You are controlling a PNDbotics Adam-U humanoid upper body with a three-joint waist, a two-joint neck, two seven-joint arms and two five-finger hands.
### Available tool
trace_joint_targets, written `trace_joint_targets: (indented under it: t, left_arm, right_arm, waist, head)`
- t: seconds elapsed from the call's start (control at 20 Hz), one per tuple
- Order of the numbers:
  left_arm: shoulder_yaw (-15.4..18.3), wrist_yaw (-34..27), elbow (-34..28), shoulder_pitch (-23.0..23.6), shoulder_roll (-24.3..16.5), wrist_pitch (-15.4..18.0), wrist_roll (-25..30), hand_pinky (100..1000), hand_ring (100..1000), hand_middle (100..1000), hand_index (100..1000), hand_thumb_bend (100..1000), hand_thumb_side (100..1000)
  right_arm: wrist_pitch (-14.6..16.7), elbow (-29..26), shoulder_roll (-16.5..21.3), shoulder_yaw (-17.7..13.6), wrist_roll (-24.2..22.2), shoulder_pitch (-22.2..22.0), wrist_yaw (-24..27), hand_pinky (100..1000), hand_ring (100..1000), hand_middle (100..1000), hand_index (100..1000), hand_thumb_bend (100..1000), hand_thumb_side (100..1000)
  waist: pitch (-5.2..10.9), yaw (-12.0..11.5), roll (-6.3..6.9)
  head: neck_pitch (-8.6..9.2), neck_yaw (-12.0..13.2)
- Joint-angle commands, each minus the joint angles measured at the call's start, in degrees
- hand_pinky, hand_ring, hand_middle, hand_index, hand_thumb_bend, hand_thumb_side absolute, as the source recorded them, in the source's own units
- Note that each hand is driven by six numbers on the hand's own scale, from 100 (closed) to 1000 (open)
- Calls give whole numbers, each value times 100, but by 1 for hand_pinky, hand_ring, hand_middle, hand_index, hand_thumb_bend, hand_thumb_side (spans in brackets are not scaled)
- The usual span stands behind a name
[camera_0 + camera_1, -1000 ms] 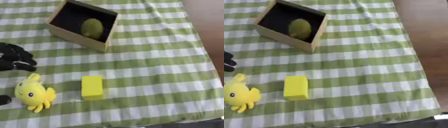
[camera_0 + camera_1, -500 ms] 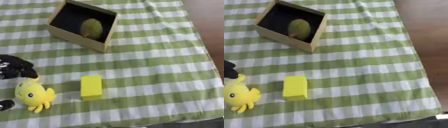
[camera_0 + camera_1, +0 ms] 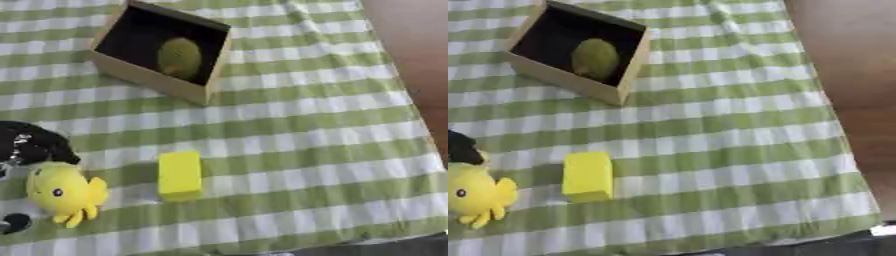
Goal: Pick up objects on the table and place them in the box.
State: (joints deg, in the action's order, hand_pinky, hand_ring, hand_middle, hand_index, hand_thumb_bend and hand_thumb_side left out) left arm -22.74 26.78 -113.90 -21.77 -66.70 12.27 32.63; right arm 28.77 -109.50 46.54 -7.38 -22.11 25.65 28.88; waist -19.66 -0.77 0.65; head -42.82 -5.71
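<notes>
We see our left hand [image 3: 33,146] at the near left edge, touching the yellow plush toy [image 3: 63,192]; we cannot tell its finger state. A yellow block [image 3: 179,175] lies just right; the box [image 3: 154,83], far left, holds a green ball [image 3: 179,57].

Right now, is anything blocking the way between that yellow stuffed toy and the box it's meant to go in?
Nothing visible does. The yellow toy lies by the left hand; the yellow block sits to its right, off the line to the box. Only bare checked cloth lies between.
</notes>
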Motion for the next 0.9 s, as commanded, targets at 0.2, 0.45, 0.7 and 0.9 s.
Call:
trace_joint_targets:
  t: [0.2, 0.45, 0.7, 0.9]
  left_arm:
    - [-198, 101, -69, -218, 75, -355, 43, 936, 945, 829, 951, 405, 229]
    - [-343, 72, -69, -325, 162, -501, 459, 911, 898, 804, 934, 425, 237]
    - [-342, 253, -69, -336, 158, -548, 727, 916, 904, 811, 934, 520, 269]
    - [-353, 605, -69, -291, 150, -571, 776, 905, 895, 804, 923, 557, 289]
  right_arm:
    - [-92, 45, 54, -87, -89, 50, 58, 1000, 992, 513, 896, 100, 490]
    - [-141, 96, 30, -122, -69, 36, 60, 1000, 998, 512, 892, 100, 523]
    - [-198, 123, 10, -133, -84, 23, 43, 1000, 999, 511, 890, 100, 523]
    - [-233, 158, -10, -141, -125, -2, 20, 1000, 1000, 508, 891, 100, 523]
  waist:
    - [125, 44, 85]
    - [111, 80, 90]
    - [105, 85, 103]
    - [98, 91, 104]
  head:
    - [37, 49]
    - [23, 65]
    - [13, 72]
    - [19, 84]
